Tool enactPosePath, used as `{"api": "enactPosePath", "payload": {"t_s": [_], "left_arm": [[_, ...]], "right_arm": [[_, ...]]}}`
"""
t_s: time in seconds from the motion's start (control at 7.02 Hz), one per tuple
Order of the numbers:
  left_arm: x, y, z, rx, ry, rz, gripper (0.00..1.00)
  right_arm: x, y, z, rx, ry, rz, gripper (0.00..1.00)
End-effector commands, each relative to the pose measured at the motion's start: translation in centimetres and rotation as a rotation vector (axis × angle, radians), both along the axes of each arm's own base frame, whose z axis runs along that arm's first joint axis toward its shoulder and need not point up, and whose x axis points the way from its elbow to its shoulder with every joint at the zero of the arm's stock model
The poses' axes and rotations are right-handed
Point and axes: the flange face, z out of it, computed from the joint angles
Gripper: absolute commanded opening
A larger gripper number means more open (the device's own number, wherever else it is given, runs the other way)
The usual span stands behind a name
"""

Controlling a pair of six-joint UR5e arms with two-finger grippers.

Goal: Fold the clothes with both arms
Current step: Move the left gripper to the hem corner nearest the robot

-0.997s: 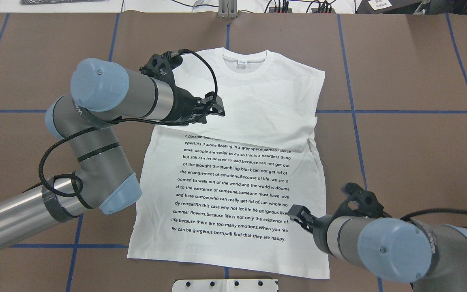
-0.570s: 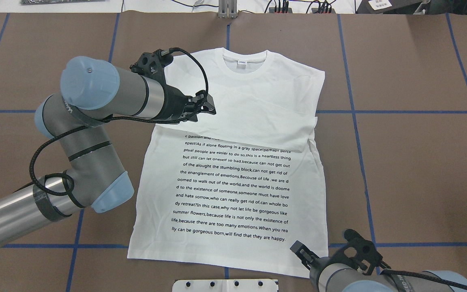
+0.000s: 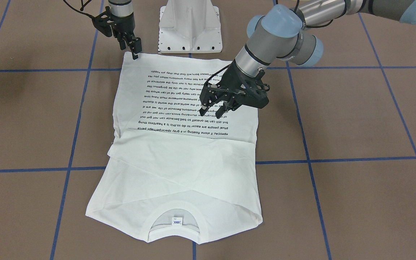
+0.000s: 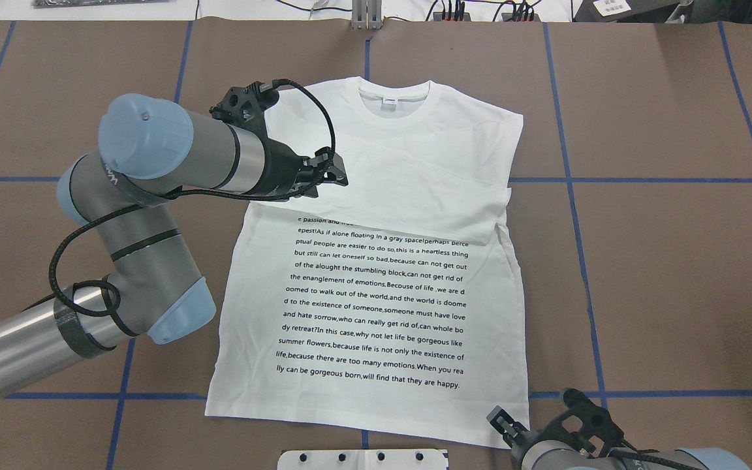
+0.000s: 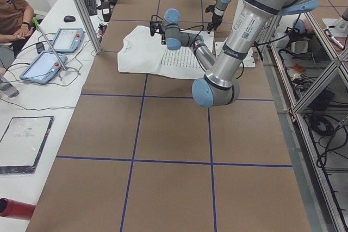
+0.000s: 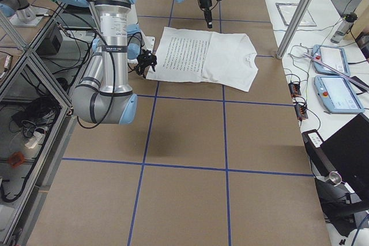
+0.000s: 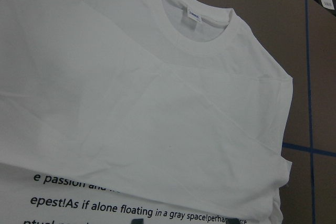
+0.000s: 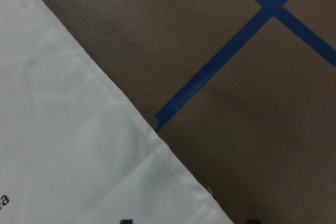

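Note:
The white T-shirt (image 4: 376, 307) lies flat on the brown table, text side up, sleeves folded in across the chest. Its collar (image 4: 394, 111) and neck label point away from the robot. My left gripper (image 3: 212, 110) rests part open and empty on the shirt's left side, near the folded sleeve; it shows in the overhead view (image 4: 333, 171) too. My right gripper (image 3: 134, 54) is open and empty, low at the shirt's near right hem corner (image 8: 157, 145). The right wrist view shows that corner's edge on bare table.
The white pedestal (image 3: 190, 25) stands just behind the shirt's hem. Blue tape lines (image 4: 643, 179) cross the brown table. An operators' bench with tablets (image 5: 54, 47) and a seated person (image 5: 13, 9) lies beyond the far edge.
My right gripper has moved back toward the robot, from beside the shirt's lower right side to its near hem corner. My left gripper has drawn back slightly to the left.

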Motion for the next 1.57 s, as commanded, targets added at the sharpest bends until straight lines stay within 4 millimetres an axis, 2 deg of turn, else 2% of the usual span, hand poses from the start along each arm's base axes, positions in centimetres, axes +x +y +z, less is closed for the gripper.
{"api": "enactPosePath", "payload": {"t_s": [0.0,0.14,0.28,0.43,0.57,0.71,0.85,1.0,1.14,1.28,1.42], "left_arm": [[0.1,0.0,0.1,-0.002,-0.001,0.0,0.62],[0.1,0.0,0.1,-0.003,-0.001,0.0,0.62],[0.1,0.0,0.1,-0.003,-0.001,0.0,0.62],[0.0,0.1,-0.1,-0.002,0.002,0.0,0.62],[-0.1,0.1,-0.1,-0.009,0.004,-0.002,0.62],[-0.3,0.1,0.1,-0.018,0.001,-0.005,0.62],[0.0,1.1,2.9,-0.063,-0.025,0.006,0.62],[0.9,2.9,4.6,-0.134,-0.04,0.018,0.62],[1.6,7.6,7.7,-0.179,-0.077,0.063,0.62],[-1.3,12.4,9.4,-0.208,-0.111,0.096,0.62],[-2.8,16.5,10.1,-0.272,-0.191,0.124,0.62]], "right_arm": [[-0.1,0.1,0.2,-0.001,0.004,-0.002,0.58],[0.0,0.2,0.0,-0.006,0.0,-0.005,0.4],[-0.1,0.2,0.2,-0.007,0.004,-0.006,0.17],[0.1,0.1,-0.1,-0.01,-0.001,-0.007,0.0],[0.0,0.3,0.3,-0.018,0.008,-0.015,0.0],[0.1,0.4,-0.2,-0.029,-0.003,-0.024,0.0],[0.9,0.3,-1.5,-0.04,-0.031,-0.027,0.0],[1.3,0.4,-2.1,-0.055,-0.044,-0.037,0.0],[2.5,-0.2,-3.6,-0.072,-0.078,-0.037,0.0],[2.7,-0.5,-3.8,-0.082,-0.081,-0.038,0.0],[2.8,-0.7,-3.8,-0.082,-0.083,-0.036,0.0]]}}
